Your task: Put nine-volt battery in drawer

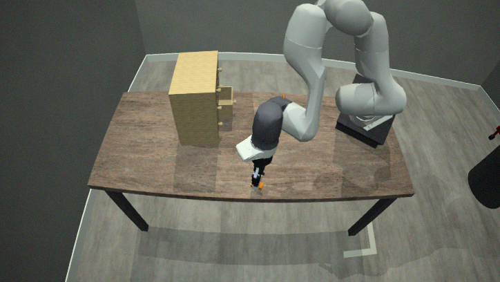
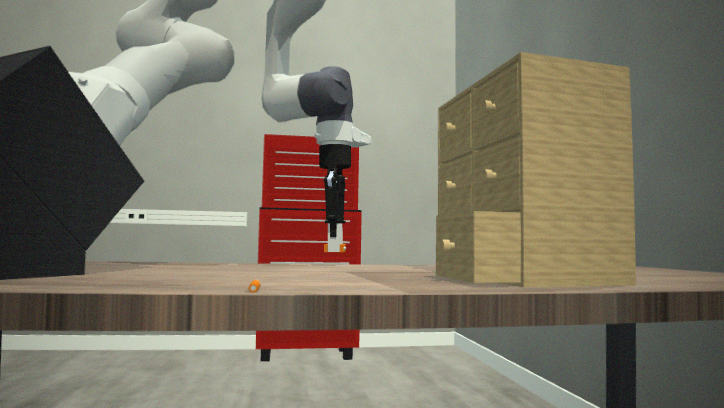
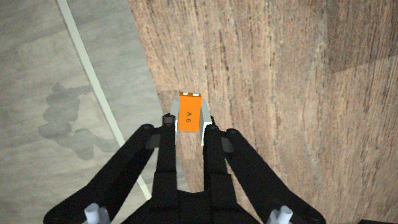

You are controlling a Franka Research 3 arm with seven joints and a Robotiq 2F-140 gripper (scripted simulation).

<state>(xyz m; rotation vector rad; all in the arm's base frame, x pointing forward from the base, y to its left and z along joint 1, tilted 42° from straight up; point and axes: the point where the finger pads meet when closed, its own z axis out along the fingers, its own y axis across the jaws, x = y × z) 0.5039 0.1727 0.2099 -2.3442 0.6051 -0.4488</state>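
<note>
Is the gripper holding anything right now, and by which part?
Yes. The gripper is shut on the nine-volt battery, pinching its two long side faces around the middle, and the battery hangs clear of the table.

The only readable text is "9 V", printed in dark characters on the orange face of the battery point(image 3: 189, 114). It shows in the wrist view only, turned sideways.

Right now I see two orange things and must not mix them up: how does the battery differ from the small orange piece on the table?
The battery is boxy, with a printed orange face and orange sides; the orange piece looks like a short round stub. The battery is clamped in the jaws and hangs above the table; the orange piece lies loose on it, away from the jaws. Both are small and orange.
</note>
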